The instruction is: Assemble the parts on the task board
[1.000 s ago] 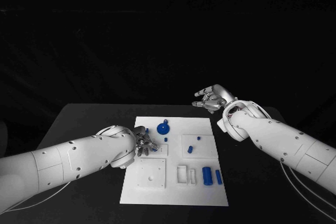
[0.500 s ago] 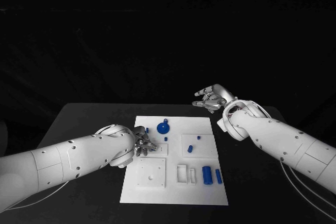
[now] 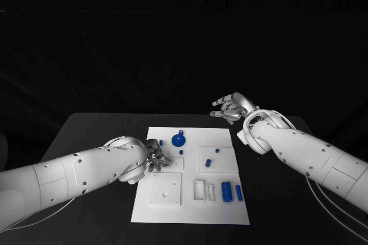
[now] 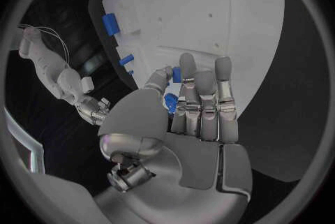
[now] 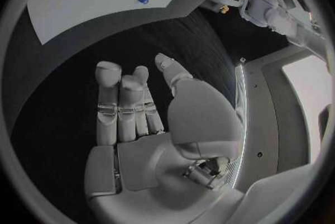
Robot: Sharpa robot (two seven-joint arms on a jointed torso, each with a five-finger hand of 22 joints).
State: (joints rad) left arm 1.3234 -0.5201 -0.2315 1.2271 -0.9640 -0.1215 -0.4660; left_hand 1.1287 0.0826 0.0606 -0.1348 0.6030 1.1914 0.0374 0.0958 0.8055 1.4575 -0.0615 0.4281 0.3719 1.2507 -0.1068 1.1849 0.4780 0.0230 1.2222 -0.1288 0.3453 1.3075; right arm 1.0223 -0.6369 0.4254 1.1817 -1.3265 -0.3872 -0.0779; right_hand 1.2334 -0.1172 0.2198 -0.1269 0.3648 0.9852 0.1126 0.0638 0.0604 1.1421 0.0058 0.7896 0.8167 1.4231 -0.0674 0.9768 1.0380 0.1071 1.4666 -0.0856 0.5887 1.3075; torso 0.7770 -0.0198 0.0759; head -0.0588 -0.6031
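While the left hand (image 3: pixel 156 156) rests over the left edge of the white task board (image 3: pixel 192 213), its thumb and fingers (image 4: pixel 202 95) pinch a small blue part (image 4: pixel 171 102) just above the board surface. The board lies in the middle of the black counter (image 3: pixel 92 133). A round blue part (image 3: pixel 178 141) sits near the board's far end, and two blue parts (image 3: pixel 232 192) lie flat near its right edge. The right hand (image 3: pixel 232 108) is raised beyond the board's far right corner, fingers loosely apart, holding nothing.
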